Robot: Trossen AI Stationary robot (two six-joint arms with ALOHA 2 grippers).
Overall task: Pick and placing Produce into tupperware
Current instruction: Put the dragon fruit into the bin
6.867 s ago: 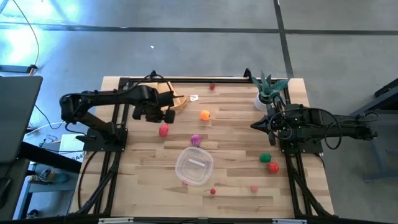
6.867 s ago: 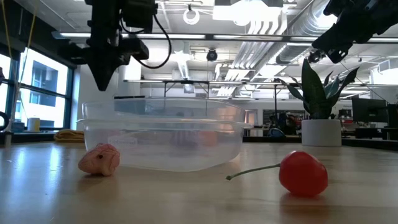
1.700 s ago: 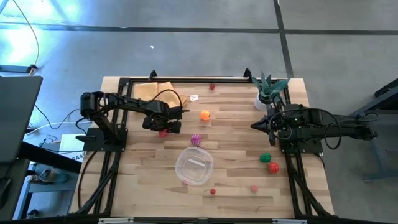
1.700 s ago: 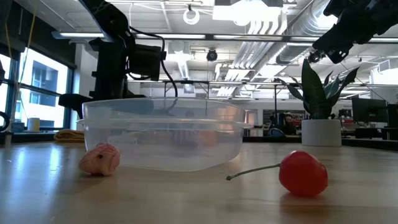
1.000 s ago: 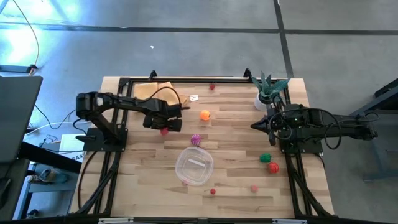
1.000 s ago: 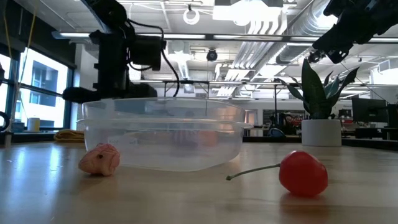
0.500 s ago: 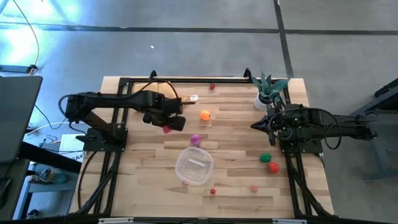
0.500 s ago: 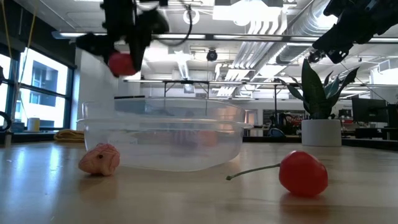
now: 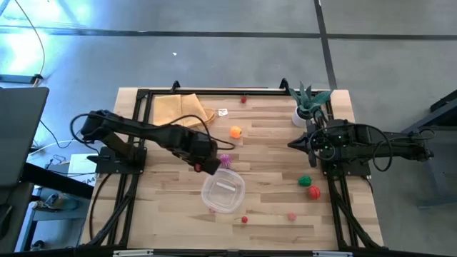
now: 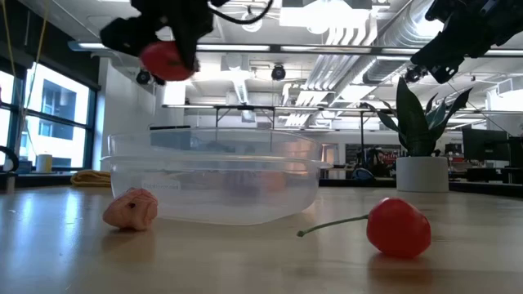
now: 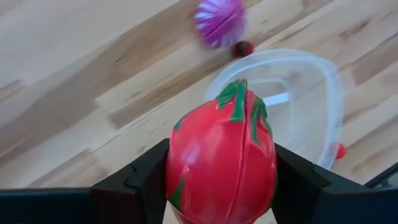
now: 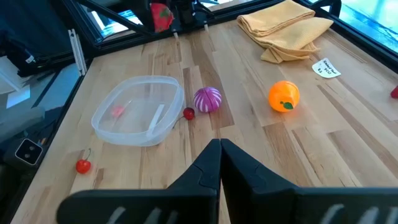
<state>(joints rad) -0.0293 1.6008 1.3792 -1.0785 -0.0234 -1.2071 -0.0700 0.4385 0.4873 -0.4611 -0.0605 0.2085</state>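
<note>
Since a moment ago, your left gripper (image 9: 201,165), clamping the red fruit (image 11: 221,163), is nearing the tupperware (image 9: 223,190) from its 10 o'clock, while your right gripper (image 9: 291,143) is sitting closed

One camera hangs high and looks straight down on the whole table (image 9: 264,214). One sits low at the table's edge, very near the clear tub (image 10: 212,175), looking across into the room. One rides on each arm, looking past its fingers. All four see that tub (image 9: 223,190) (image 11: 311,99) (image 12: 137,109).
</note>
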